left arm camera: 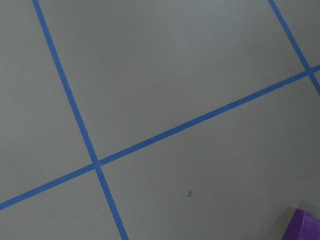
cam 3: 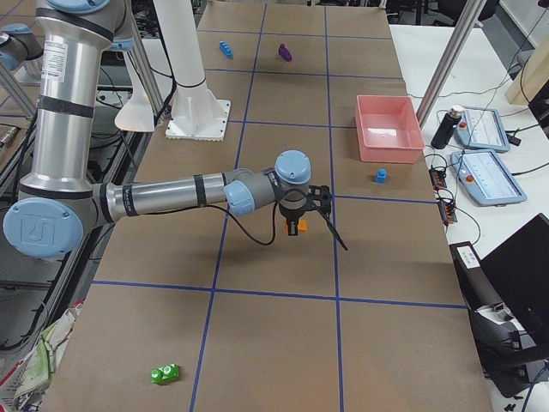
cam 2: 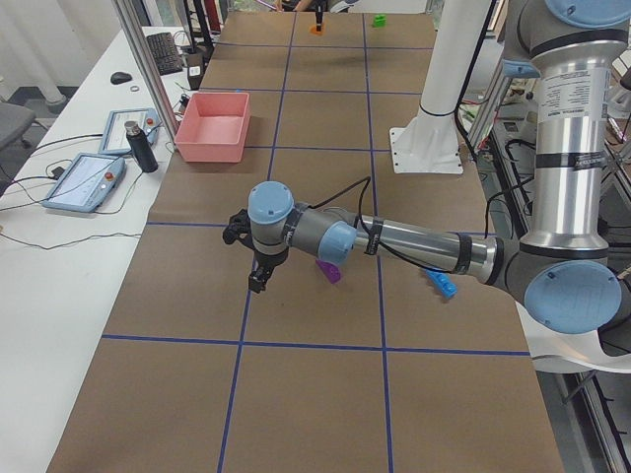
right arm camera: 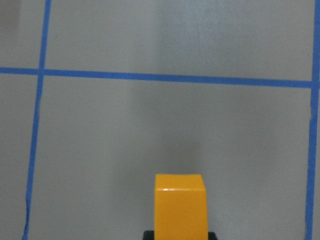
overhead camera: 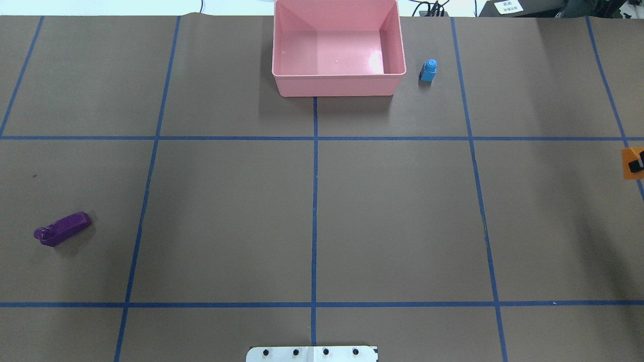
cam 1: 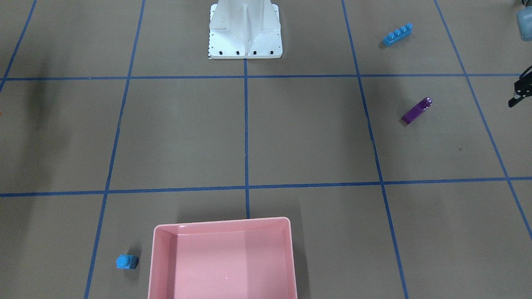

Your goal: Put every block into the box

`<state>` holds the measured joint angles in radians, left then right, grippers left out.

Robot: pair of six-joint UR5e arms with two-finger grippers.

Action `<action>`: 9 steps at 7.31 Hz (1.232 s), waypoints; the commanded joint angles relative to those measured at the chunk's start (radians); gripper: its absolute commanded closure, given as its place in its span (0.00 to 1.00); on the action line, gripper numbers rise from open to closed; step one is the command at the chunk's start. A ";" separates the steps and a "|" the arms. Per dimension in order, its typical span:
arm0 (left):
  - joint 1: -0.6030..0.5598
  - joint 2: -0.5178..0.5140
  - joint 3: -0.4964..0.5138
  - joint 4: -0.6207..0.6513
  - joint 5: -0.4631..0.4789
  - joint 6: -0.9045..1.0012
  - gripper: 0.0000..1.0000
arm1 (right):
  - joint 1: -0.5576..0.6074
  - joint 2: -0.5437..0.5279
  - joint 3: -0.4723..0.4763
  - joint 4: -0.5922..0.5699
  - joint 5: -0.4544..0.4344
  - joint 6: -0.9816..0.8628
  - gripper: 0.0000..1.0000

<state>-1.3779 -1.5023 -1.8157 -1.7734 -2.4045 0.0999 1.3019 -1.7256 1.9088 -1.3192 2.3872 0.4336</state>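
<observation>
Five bricks are outside the pink box (overhead camera: 337, 84), by our count, and nothing lies in it.

The right end effector (cam 3: 298, 221) is pinching the orange brick (right arm camera: 180, 207) clear of the surface (overhead camera: 226, 211), well out to the box's right. We judge the brick is held high so that it can pass over the box wall and be dropped in.

The blue cube (overhead camera: 428, 70) stands just beside the box's right wall, an easy later pick for the same arm. The green brick (cam 3: 164, 373) lies farthest from the box on that side.

Well apart from the box on the other side are the purple wedge (overhead camera: 63, 229) and, nearer the robot, the long blue bar (cam 1: 397, 34). The left end effector (cam 2: 258, 276) hangs high near the wedge, likely staged to take it. We cannot tell whether its fingers are spread or pressed together. Its wrist camera catches only a purple corner, so it is beside the wedge, not over it.
</observation>
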 commanded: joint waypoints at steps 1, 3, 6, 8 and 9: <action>0.145 0.072 -0.089 -0.004 0.008 0.003 0.00 | 0.026 0.097 0.026 0.002 0.000 0.005 1.00; 0.280 0.074 -0.096 -0.004 0.112 0.000 0.00 | 0.034 0.142 0.035 0.006 -0.002 0.005 1.00; 0.422 0.068 -0.093 -0.004 0.182 -0.005 0.00 | 0.034 0.234 0.084 0.011 0.000 0.010 1.00; 0.468 0.063 -0.067 -0.003 0.183 -0.003 0.00 | 0.031 0.349 0.070 -0.003 -0.002 0.026 1.00; 0.488 0.054 -0.050 -0.003 0.183 -0.005 0.00 | 0.022 0.397 0.067 -0.002 -0.005 0.052 1.00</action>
<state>-0.9181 -1.4401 -1.8851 -1.7766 -2.2221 0.0965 1.3315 -1.3933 1.9808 -1.3177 2.3844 0.4610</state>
